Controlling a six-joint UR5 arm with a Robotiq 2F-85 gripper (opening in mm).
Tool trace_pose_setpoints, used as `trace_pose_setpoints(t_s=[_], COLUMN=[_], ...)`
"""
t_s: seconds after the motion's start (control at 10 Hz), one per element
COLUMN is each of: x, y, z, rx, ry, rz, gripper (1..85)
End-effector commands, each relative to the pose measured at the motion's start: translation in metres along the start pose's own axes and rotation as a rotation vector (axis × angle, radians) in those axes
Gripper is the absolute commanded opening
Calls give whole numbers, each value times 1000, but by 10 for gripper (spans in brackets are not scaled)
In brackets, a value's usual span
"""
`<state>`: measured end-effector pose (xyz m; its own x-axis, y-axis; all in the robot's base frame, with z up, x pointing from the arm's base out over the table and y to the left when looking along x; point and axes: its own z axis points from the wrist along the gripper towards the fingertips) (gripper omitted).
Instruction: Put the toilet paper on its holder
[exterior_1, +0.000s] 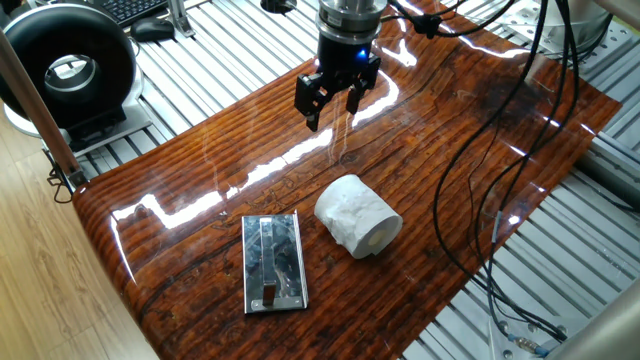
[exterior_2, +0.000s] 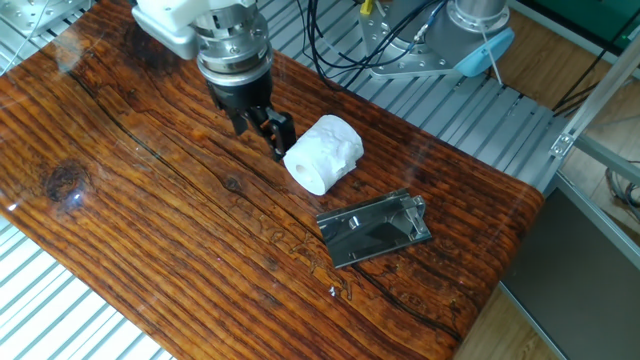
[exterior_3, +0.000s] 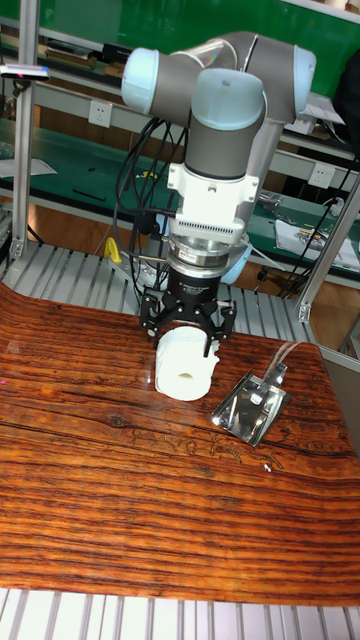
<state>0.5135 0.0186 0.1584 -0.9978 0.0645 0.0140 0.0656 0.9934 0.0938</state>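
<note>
The toilet paper (exterior_1: 357, 215) (exterior_2: 322, 152) (exterior_3: 185, 365) is a white roll lying on its side on the wooden table, its core hole facing the front edge in one fixed view. The holder (exterior_1: 273, 262) (exterior_2: 375, 229) (exterior_3: 250, 407), a flat chrome plate with a raised bar, lies just beside the roll. My gripper (exterior_1: 331, 112) (exterior_2: 262, 138) (exterior_3: 187, 325) hangs open above the table, close to the roll and not touching it. Nothing is between its fingers. In the tall fixed view the fingers hide a little of the roll.
A black-and-white ring-shaped device (exterior_1: 70, 65) stands off the table at the far left. Black cables (exterior_1: 480, 150) drape across the table's right side. The robot base (exterior_2: 470, 30) sits beyond the far edge. The table (exterior_1: 180, 180) is glossy brown wood on a slatted metal frame.
</note>
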Motion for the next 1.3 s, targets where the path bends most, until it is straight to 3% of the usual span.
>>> trace_pose_setpoints(t_s=[0.0, 0.2, 0.3, 0.4, 0.5, 0.7, 0.8, 0.9, 1.1, 1.2], x=[-2, -2, -2, -2, -4, -11, -13, -7, 14, 18], y=[-3, 0, 6, 11, 9, 6, 15, 18, 7, 3], z=[-2, -1, -2, -2, -2, -2, -2, -2, -2, -2], rx=[10, -4, -25, -45, -39, -28, -66, -74, -25, -11], ry=[-7, -8, -6, -3, -13, -38, -44, -20, 54, 70], rz=[0, 38, 84, 124, 176, 193, 192, 185, 132, 127], gripper=[707, 637, 560, 363, 37, 10, 10, 10, 10, 10])
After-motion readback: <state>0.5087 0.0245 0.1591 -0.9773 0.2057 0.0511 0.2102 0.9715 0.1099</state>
